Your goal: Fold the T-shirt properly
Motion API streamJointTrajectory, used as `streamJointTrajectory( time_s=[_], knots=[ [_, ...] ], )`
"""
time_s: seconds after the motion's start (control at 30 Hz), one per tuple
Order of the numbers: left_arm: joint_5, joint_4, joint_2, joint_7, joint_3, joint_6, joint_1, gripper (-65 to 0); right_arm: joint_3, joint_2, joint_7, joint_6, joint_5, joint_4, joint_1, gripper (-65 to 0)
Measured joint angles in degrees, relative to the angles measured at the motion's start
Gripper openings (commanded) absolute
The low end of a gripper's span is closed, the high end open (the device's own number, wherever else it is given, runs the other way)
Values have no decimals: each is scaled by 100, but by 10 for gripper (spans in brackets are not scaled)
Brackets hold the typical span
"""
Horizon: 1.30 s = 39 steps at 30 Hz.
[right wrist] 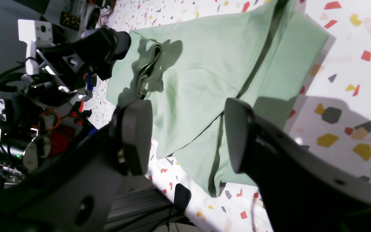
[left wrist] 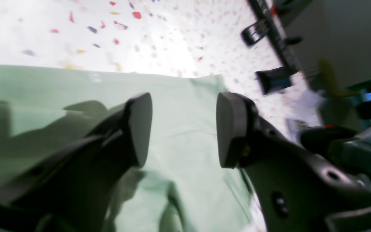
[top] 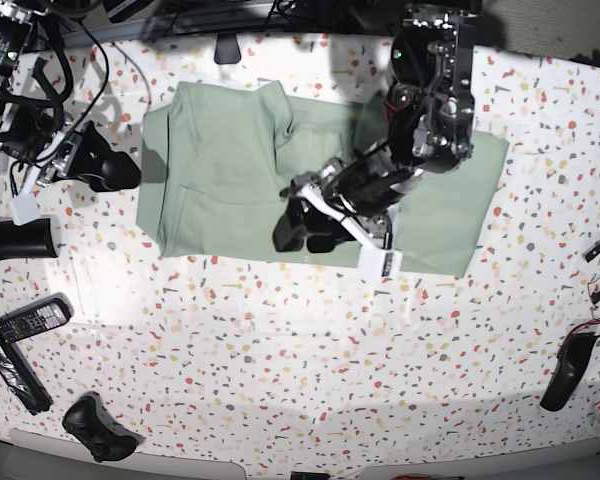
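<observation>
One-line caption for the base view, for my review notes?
Left end effector hovers open over the partly folded T-shirt on a speckled table.

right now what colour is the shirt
Pale sage green shirt, clearest in the base view.

L gripper (left wrist: 184,129) & R gripper (right wrist: 188,135): jaws apart, empty.

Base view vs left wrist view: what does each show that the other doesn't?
Only base: the whole pale sage-green cloth T-shirt partly folded on the speckled white terrazzo table.

Only left wrist: the left pincer seen close, its grey pads apart with nothing between them.

Both: the shirt's cloth under the left arm.
</observation>
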Motion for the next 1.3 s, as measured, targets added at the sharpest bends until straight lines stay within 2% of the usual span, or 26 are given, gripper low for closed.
streamJointTrajectory(
  time_s=[0.13, 0.3, 0.43, 0.53, 0.63, 0.73, 0.8, 0.97, 1.0, 1.13, 1.23, 1.3],
  knots=[
    [997, 0, -2, 520, 2, 4, -195, -358, 0, -2, 0, 0, 4, 0, 0, -305],
    [2035, 48, -2, 647, 9, -76, -310, -358, 0, -2, -2, 0, 4, 0, 0, -305],
    [2000, 52, -271, 372, 35, -372, -330, -358, 0, -4, 210, 0, -63, 0, 0, -305],
    [2546, 52, -612, 302, 35, -378, -326, -358, 0, 7, 258, 0, -105, 0, 0, -305],
    [2590, 52, -1073, 302, 24, -358, -326, -358, 0, 7, 258, 0, -105, 0, 0, -305],
    [2382, 52, -1349, 256, 31, -365, -326, -358, 0, -2, 260, 0, -103, 0, 0, -305],
    [2234, 55, -1434, -15, 31, -763, -299, -358, 0, -2, 260, 0, -105, 0, -2, -305],
    [1399, 57, -1668, -149, 391, -2275, -184, -358, 0, -2, 264, 0, -101, 0, 4, -305],
    [1239, 57, -1694, -155, 551, -2323, -181, -358, 0, -2, 262, 0, -103, 0, 4, -305],
    [1388, 57, -1703, -319, 1349, -2328, -181, -358, 0, -2, 264, 0, -103, 0, 4, -305],
    [2240, 17, -1700, -1530, 1814, -2328, -173, -358, 0, -2, 262, 0, -105, 0, 2, -305],
    [2782, -120, -1683, -2179, 2055, -1469, -186, -358, 0, -2, 262, 0, -103, 0, 2, -305]
  ],
)
